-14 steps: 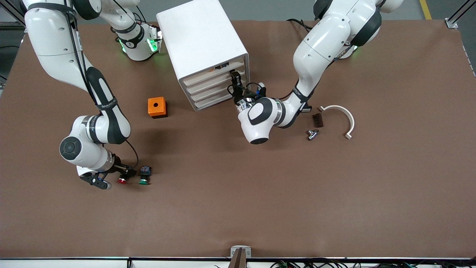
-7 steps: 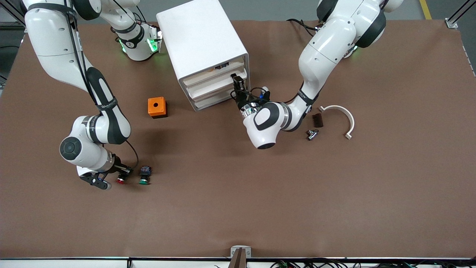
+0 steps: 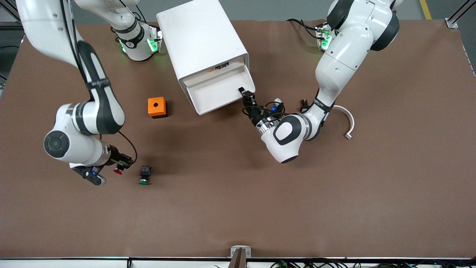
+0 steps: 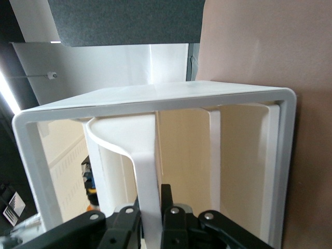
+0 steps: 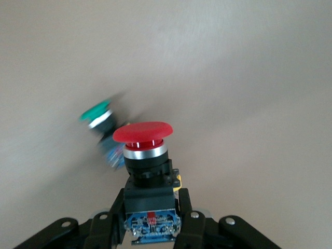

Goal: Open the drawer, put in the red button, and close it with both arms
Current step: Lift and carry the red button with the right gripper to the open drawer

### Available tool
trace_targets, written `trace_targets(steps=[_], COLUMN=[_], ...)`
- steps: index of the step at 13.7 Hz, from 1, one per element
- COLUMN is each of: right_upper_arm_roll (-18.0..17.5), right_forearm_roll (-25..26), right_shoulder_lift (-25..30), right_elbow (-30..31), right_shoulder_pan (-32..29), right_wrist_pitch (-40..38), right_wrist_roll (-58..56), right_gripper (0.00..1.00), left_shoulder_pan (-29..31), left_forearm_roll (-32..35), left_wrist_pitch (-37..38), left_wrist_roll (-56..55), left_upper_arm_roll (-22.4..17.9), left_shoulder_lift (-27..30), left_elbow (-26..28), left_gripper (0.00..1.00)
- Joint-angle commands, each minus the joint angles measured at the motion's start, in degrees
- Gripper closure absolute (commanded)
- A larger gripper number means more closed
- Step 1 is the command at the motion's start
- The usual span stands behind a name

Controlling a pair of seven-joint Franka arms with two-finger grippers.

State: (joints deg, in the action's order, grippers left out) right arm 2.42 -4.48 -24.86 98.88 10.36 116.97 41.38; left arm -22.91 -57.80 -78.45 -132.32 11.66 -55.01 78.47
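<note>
The white cabinet (image 3: 202,37) stands at the table's back middle. Its second-from-top drawer (image 3: 223,91) is pulled well out. My left gripper (image 3: 246,96) is shut on the drawer's front lip near the corner toward the left arm's end. In the left wrist view the white lip (image 4: 148,171) runs between the closed fingers of the gripper (image 4: 151,202). My right gripper (image 3: 119,168) is shut on the red button (image 3: 118,171) and holds it above the table. In the right wrist view the red button (image 5: 145,150) sits in the gripper (image 5: 150,210) by its black body.
The green-capped button (image 3: 144,175) lies on the table beside my right gripper; it also shows in the right wrist view (image 5: 98,116). An orange box with a hole (image 3: 157,107) sits beside the cabinet. A white curved piece (image 3: 347,119) lies near the left arm.
My left gripper has pulled the drawer from nearly closed to well open. My right gripper has lifted the red button off the table, away from the green button.
</note>
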Motion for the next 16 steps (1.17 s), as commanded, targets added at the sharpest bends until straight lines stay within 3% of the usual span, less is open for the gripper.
trace_targets(steps=[1, 5, 6, 9, 10, 16], right_upper_arm_roll=[0.22, 0.22, 0.22, 0.22, 0.22, 0.31], right_forearm_roll=[-0.71, -4.14, -4.14, -4.14, -4.14, -4.05], right_shoulder_lift=[8.48, 12.37, 12.29, 11.85, 11.76, 9.04], right_elbow=[3.33, 5.54, 5.45, 5.45, 5.45, 5.27], right_shoulder_pan=[7.63, 19.32, 22.13, 28.29, 30.14, 38.76], right_wrist_pitch=[-3.75, -3.59, -3.24, -1.31, -0.35, 4.66], right_wrist_roll=[15.34, 35.29, 39.52, 49.29, 51.84, 62.92], right_gripper=[1.0, 1.0, 1.0, 1.0, 1.0, 1.0], left_shoulder_pan=[1.37, 2.08, 2.34, 3.48, 4.27, 7.09], left_forearm_roll=[-1.61, -1.52, -1.61, -1.61, -1.61, -3.46], left_wrist_pitch=[0.67, 0.58, 0.49, 0.49, 0.49, 0.4], left_wrist_roll=[-1.28, -1.19, -0.93, 4.84, 7.92, 19.43], left_upper_arm_roll=[-0.14, -0.41, -0.41, -0.41, -0.32, -0.23], left_shoulder_lift=[-0.01, -0.01, -0.01, 0.43, 0.52, 0.6], left_elbow=[-0.86, -0.86, -0.86, -1.04, -1.65, -5.87], left_gripper=[0.85, 0.79, 0.72, 0.12, 0.0, 0.0])
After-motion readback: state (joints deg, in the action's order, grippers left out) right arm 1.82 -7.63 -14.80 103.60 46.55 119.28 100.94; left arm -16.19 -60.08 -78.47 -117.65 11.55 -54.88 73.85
